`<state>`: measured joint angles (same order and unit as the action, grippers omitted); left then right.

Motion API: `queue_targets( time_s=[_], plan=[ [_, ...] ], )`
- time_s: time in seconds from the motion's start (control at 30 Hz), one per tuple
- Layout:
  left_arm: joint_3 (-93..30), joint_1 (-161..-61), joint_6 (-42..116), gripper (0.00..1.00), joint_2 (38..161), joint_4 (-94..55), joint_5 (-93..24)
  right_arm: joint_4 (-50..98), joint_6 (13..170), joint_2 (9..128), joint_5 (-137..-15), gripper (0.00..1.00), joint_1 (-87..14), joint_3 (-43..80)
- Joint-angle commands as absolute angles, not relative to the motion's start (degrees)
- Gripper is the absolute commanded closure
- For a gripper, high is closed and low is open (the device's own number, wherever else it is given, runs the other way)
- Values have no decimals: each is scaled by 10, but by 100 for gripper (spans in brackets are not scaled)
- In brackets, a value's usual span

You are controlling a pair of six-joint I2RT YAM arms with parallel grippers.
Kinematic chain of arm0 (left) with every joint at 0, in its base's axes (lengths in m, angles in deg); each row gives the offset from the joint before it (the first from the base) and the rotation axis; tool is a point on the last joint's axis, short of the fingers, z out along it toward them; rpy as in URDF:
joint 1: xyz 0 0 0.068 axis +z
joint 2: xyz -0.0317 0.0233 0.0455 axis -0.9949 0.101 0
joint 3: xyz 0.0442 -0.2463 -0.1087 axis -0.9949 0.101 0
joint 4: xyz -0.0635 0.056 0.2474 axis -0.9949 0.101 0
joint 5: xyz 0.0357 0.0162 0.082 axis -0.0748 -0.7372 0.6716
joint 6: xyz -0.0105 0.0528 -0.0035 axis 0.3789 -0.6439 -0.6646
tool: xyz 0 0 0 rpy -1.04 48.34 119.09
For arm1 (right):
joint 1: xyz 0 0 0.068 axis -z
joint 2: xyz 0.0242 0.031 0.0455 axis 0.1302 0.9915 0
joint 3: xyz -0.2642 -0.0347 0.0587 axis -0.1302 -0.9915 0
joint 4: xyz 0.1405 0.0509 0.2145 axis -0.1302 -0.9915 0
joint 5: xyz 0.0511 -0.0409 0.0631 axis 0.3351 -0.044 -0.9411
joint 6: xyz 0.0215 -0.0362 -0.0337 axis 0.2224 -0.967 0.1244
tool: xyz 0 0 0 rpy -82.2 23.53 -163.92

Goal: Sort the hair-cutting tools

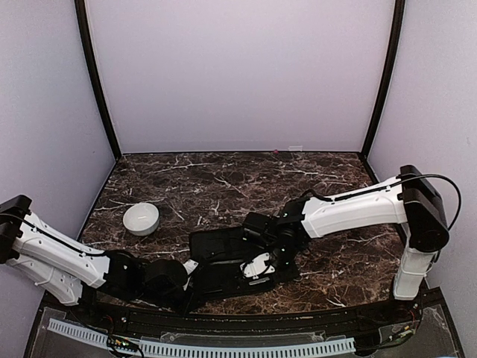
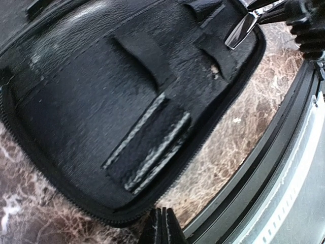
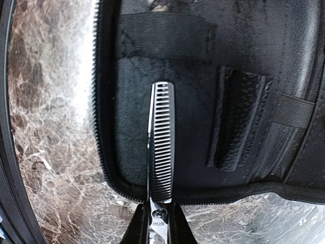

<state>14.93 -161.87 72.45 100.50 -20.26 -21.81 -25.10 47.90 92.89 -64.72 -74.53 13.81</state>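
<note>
The thinning scissors (image 3: 161,147) are held over the open black case (image 3: 244,61), above its lining near the zipped rim, and not yet seated in any holder. The right gripper (image 3: 158,223) has its fingers clamped on them at the pivot screw. The blades are closed on each other, with the toothed one facing the wrist camera.

The left gripper (image 2: 162,229) sits at the near rim of the case with its fingers together. Whether they pinch the rim cannot be told.

Judgement: the step in hand is stowing the scissors in the case. A broad fabric band (image 3: 162,35) lies across the lining just beyond the tip. To do this well, the tip should be lined up with that band, kept low and flat to the lining, and slid in along the scissors' own length. A skewed entry risks the teeth snagging the fabric.

The long axis runs straight out from the right fingers. The tip points away from the gripper, toward the case interior. In the left wrist view the bright tip (image 2: 241,29) shows over a corner of the case.

The case lies on the marble-patterned table (image 1: 223,179), well apart from a white bowl (image 1: 141,218).
</note>
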Motion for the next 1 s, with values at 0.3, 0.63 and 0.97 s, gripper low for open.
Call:
queue_targets(
  time_s=[0.3, 0.63, 0.97],
  plan=[
    [185, -1629, 750, 100, 1003, -190, -191, -261, 477, 980, -643, 100, -769, 204],
    [191, -1629, 750, 100, 1019, -205, -193, -237, 466, 996, -662, 100, -782, 219],
    [193, -1629, 750, 100, 1029, -214, -195, -218, 462, 1027, -695, 100, -785, 251]
  ],
)
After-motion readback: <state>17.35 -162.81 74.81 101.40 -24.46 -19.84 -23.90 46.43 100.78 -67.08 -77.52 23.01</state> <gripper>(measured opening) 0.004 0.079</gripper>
